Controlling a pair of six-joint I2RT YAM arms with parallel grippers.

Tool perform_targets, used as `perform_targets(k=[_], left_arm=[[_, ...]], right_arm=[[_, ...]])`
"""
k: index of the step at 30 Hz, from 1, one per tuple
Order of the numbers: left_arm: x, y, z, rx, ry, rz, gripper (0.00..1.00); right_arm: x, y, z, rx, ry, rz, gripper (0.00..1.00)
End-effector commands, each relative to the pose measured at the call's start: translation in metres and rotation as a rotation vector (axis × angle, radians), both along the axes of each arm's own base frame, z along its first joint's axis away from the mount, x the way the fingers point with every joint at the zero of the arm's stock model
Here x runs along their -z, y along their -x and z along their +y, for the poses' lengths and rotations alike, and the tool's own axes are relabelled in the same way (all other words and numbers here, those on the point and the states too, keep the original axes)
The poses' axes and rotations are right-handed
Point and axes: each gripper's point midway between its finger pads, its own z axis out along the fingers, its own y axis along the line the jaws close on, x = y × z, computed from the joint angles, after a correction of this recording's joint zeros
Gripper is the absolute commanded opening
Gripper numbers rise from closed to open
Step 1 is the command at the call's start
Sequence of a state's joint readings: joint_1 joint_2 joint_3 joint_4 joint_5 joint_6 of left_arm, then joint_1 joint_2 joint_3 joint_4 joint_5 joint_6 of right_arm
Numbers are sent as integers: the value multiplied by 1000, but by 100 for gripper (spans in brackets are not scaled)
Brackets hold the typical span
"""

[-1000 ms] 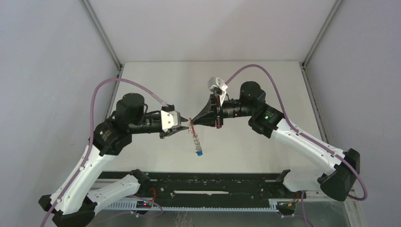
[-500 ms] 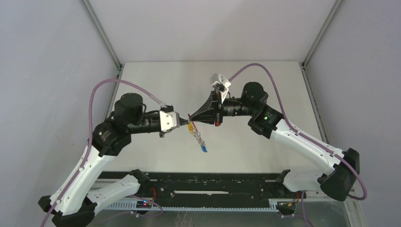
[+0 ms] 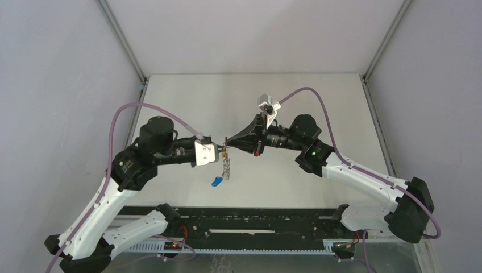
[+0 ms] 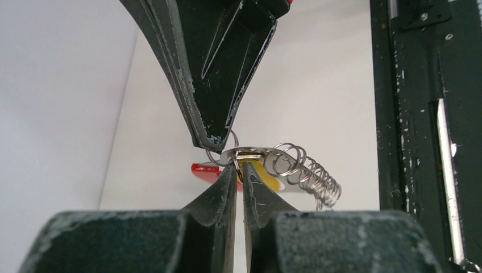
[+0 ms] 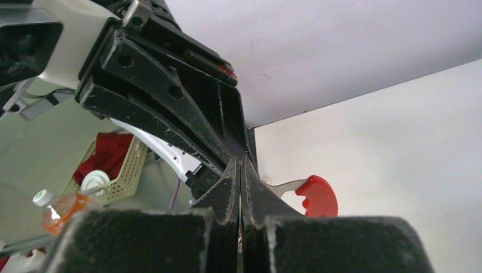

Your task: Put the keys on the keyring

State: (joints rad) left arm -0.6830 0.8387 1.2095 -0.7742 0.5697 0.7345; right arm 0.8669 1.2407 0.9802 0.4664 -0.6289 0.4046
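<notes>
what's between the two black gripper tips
A small silver metal ring of the red-tagged keyring links left gripper and right gripper, seen in left wrist view.

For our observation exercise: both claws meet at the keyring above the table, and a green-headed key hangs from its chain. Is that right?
No: the key hanging from the chain is blue-headed, not green, as the top external view shows. The left claw and right claw do meet at the keyring.

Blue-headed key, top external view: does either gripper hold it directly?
No, the blue-headed key is at the far end of the metal chain, apart from the tips of the left gripper and right gripper.
</notes>
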Motion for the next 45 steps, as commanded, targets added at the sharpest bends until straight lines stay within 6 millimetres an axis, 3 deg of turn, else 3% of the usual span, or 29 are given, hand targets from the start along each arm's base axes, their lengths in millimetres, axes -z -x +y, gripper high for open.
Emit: perform_targets(k=[1, 7, 17, 22, 26, 28, 30, 32, 35, 41, 45], left_arm=[[-4, 0, -4, 35, 3, -73, 11], [0, 1, -3, 40, -5, -97, 13], [6, 2, -2, 19, -5, -69, 30], [-6, -5, 3, -62, 42, -46, 24], [-25, -7, 0, -115, 146, 39, 25], [-33, -2, -4, -111, 196, 122, 31], [-37, 7, -9, -77, 231, 223, 45], [-33, 15, -13, -44, 246, 326, 59], [-19, 18, -17, -31, 230, 401, 66], [-10, 1, -12, -124, 233, 385, 73], [-1, -20, -5, -249, 206, 383, 89]], right_arm=[[-29, -14, -7, 152, -119, -7, 0], [-26, -24, -9, 267, -104, -12, 0], [-37, -17, -17, 300, -236, -19, 0], [-38, -9, -25, 282, -306, -32, 0], [-39, -9, -30, 292, -326, -39, 0], [-39, -10, -31, 305, -320, -50, 0], [-37, -12, -32, 323, -307, -67, 0], [-35, -16, -33, 349, -288, -83, 0], [-30, -22, -34, 381, -247, -103, 0], [-15, -38, -40, 386, -181, -72, 0], [-8, -43, -43, 345, -155, -54, 0]])
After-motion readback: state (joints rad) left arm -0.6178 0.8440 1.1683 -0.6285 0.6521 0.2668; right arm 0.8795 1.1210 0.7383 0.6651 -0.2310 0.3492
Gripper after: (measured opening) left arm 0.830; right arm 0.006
